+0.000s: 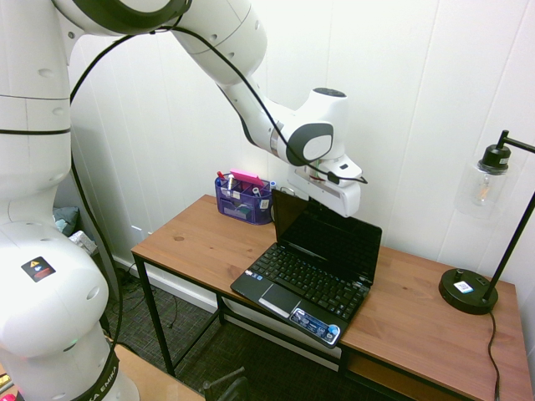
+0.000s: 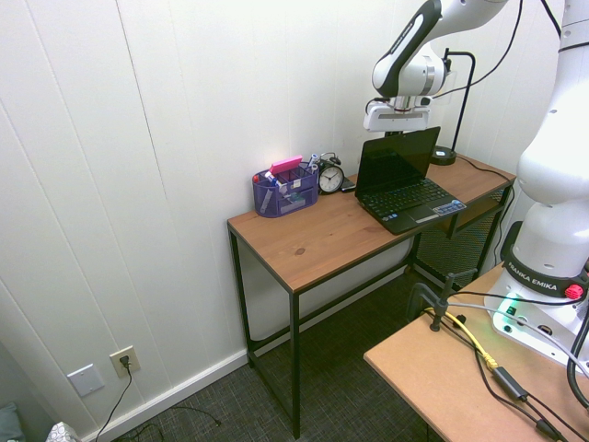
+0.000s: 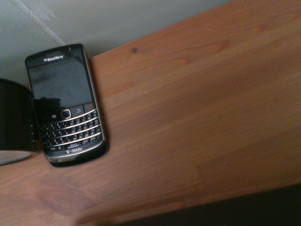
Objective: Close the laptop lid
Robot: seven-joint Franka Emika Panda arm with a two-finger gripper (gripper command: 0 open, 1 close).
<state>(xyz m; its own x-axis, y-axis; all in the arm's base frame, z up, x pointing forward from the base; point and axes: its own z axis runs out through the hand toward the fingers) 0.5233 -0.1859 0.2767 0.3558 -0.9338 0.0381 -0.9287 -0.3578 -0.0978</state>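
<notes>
My closed gripper is behind the open laptop lid

My gripper (image 2: 394, 133) is closed with nothing in it, at the top of the lid (image 1: 330, 242) on its outer side; I cannot tell whether we touch. The lid stands open, its glossy dark screen facing away from me.

Clock directions here are as the first exterior view shows them. From my gripper, the lid is at 6 o'clock, with the keyboard (image 1: 303, 277) beyond it at 6 to 7. The purple caddy (image 1: 243, 199), holding pens and something pink, is at 9, and the lamp (image 1: 468, 291) at 4. All stand on the wooden desk (image 1: 188, 242).

In the second exterior view, the alarm clock (image 2: 330, 177) sits at 3 o'clock from the caddy, just beside it. The phone (image 3: 66, 103) lies face up between clock and laptop.
</notes>
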